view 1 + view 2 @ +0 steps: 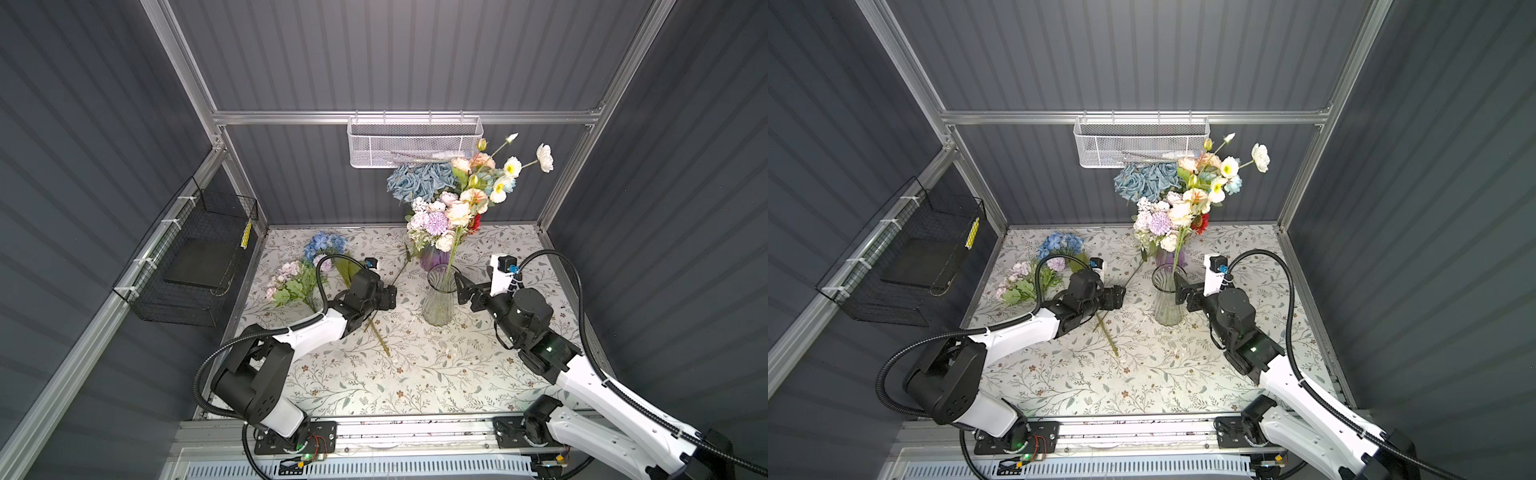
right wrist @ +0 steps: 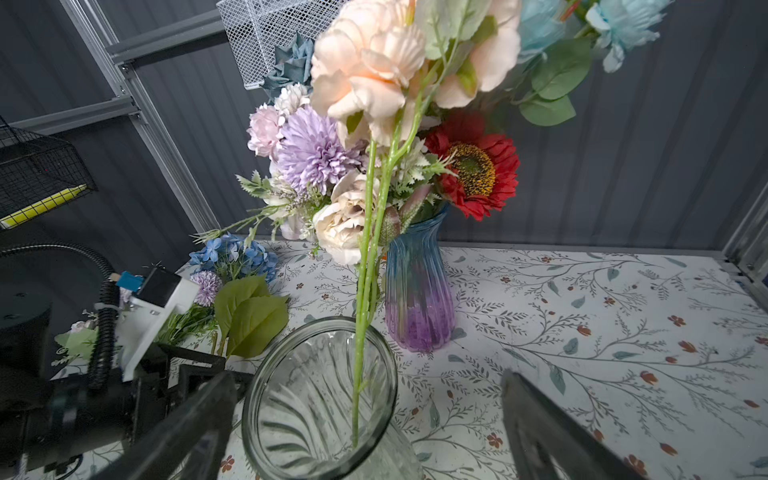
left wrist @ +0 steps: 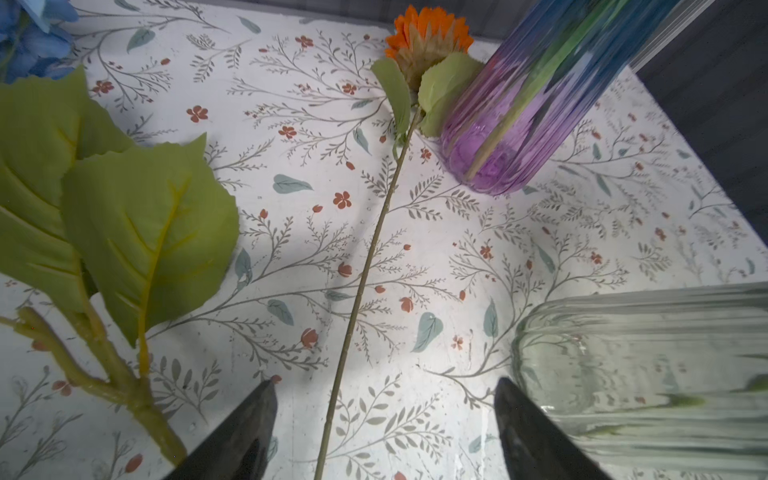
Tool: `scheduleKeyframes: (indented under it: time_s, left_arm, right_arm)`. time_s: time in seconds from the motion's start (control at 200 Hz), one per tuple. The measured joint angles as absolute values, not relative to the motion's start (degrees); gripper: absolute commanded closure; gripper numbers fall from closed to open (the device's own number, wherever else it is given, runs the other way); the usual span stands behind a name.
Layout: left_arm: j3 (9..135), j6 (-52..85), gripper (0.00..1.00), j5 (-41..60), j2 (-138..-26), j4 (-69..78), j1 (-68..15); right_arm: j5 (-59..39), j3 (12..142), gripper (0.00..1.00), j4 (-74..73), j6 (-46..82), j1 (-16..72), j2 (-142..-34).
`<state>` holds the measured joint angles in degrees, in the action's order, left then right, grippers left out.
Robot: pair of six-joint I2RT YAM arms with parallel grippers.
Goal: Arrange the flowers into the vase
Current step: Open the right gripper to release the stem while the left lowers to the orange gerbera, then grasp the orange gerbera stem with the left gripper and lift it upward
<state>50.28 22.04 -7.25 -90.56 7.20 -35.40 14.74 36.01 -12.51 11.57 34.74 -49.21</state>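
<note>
A clear glass vase [image 1: 440, 297] [image 2: 320, 399] stands mid-table with one peach-headed flower [image 1: 459, 212] upright in it, its green stem [image 2: 365, 270] leaning on the rim. My right gripper [image 1: 461, 286] [image 2: 368, 376] is open at the vase's rim; the stem stands free of its fingers. An orange flower [image 3: 428, 37] lies flat on the table. Its thin stem [image 3: 374, 249] runs between the open fingers of my left gripper [image 1: 388, 297] [image 3: 385, 383], which hovers low over it without touching. More flowers [image 1: 307, 266], blue hydrangea and pink, lie at the left.
Behind the clear vase stands a purple-blue vase [image 1: 434, 257] [image 3: 519, 120] packed with a mixed bouquet. A white mesh basket [image 1: 415, 141] hangs on the back wall and a black wire basket [image 1: 191, 266] on the left wall. Hydrangea leaves [image 3: 145, 232] lie beside my left fingers.
</note>
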Motion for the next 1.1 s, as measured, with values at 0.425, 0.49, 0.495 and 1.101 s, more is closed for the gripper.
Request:
scheduleKeyframes:
  time_s: [0.425, 0.49, 0.495, 1.101]
  left_arm:
    - [58.2, 18.3, 0.37, -7.3, -100.9, -4.3, -35.4]
    - [58.2, 18.1, 0.39, -7.3, -101.5, -5.2, -35.4]
    - [58.2, 18.1, 0.39, -7.3, -101.5, -5.3, -35.4]
    - [58.8, 16.3, 0.97, -7.1, -103.9, -6.4, -35.4]
  right_arm:
    - [16.5, 36.1, 0.01, -12.4, 13.5, 34.7, -49.5]
    - [16.8, 36.1, 0.01, -12.5, 13.6, 34.7, -49.6]
    - [16.8, 36.1, 0.01, -12.5, 13.6, 34.7, -49.6]
    - [16.7, 36.1, 0.01, -12.8, 13.5, 34.7, -50.1]
